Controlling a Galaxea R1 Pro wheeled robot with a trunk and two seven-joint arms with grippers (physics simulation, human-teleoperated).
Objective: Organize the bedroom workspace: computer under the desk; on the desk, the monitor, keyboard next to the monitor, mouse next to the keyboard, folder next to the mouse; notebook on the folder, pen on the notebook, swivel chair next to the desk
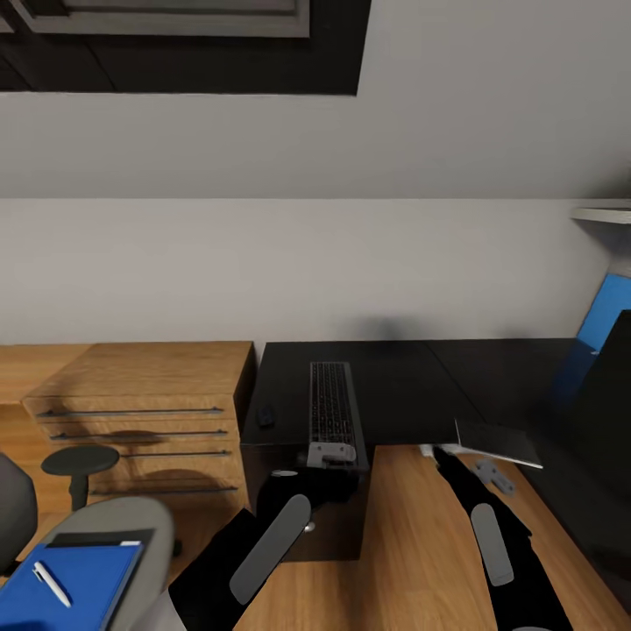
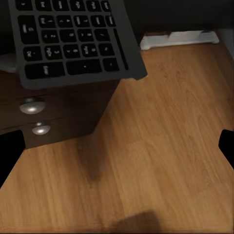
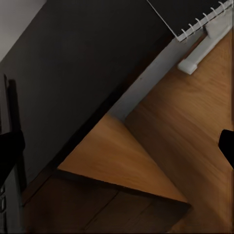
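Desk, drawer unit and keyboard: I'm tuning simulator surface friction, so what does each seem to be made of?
The desk looks like matte black laminate or painted board: flat, no grain, barely any sheen.
The drawer unit looks like light wood or veneer, with visible grain and thin dark bar handles.
The keyboard looks like dark grey plastic with black keys; hard to confirm from a render.

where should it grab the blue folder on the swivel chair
Grip the blue folder by the long right edge, coming from the desk side. It lies flat on the grey swivel chair seat, so only a thin edge is offered. A white pen lies on its top, so it would likely shift if the folder is tilted.
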